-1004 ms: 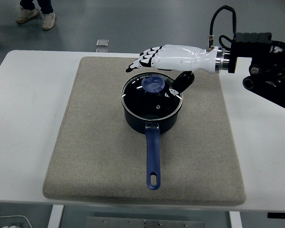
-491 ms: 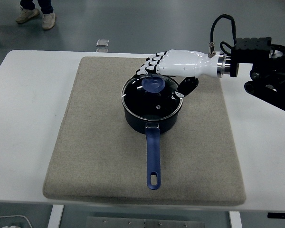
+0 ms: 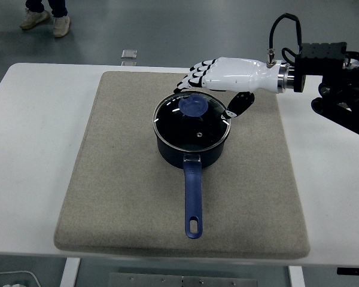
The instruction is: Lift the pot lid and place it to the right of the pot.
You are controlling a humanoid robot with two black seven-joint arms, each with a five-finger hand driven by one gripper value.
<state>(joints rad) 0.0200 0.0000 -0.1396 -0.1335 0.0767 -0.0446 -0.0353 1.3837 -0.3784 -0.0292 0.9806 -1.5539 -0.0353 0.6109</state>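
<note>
A dark blue pot [image 3: 191, 149] stands in the middle of the grey mat [image 3: 119, 179], its long blue handle [image 3: 192, 197] pointing toward the near edge. A glass lid [image 3: 192, 122] with a blue knob [image 3: 193, 106] sits on the pot. My right hand [image 3: 212, 89], white with black finger joints, hovers just behind and to the right of the knob. Its fingers [image 3: 191, 76] are spread and hold nothing, and the thumb [image 3: 238, 105] hangs over the lid's right rim. The left arm is out of view.
The grey mat covers most of the white table [image 3: 30, 149]. My right arm's black forearm [image 3: 329, 72] reaches in from the right edge. A person's feet [image 3: 45, 18] show on the floor at the top left, beside a small object [image 3: 129, 54] on the floor.
My right hand has drawn back to the right and slightly down, from over the knob to just beyond it. Pot and lid have not moved.
</note>
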